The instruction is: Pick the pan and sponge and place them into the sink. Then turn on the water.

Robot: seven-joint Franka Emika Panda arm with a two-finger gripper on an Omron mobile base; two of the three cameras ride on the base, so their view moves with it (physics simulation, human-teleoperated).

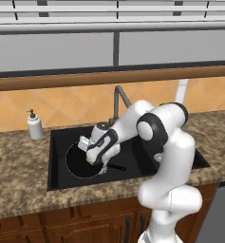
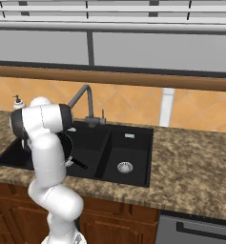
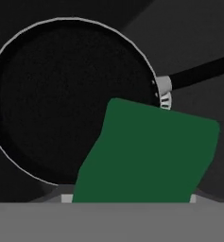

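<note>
In the black rectangular double-basin sink (image 1: 57, 178) you have one round, shallow black frying pan (image 1: 80, 163) with a thin pale rim, lying flat on the floor of the larger basin, its short black handle pointing toward the divider. You have one sponge (image 3: 149, 158), a small green-topped block, held in the two-finger gripper (image 1: 92, 159) just above the pan's edge near the handle; in the hand view its green face overlaps the pan's rim. The smaller basin holds nothing but its round metal drain (image 2: 125, 167). One tall dark-grey angled faucet (image 2: 83, 102) rises behind the sink, and one white soap dispenser bottle (image 1: 34, 126) stands on the speckled stone counter (image 1: 19, 175).
</note>
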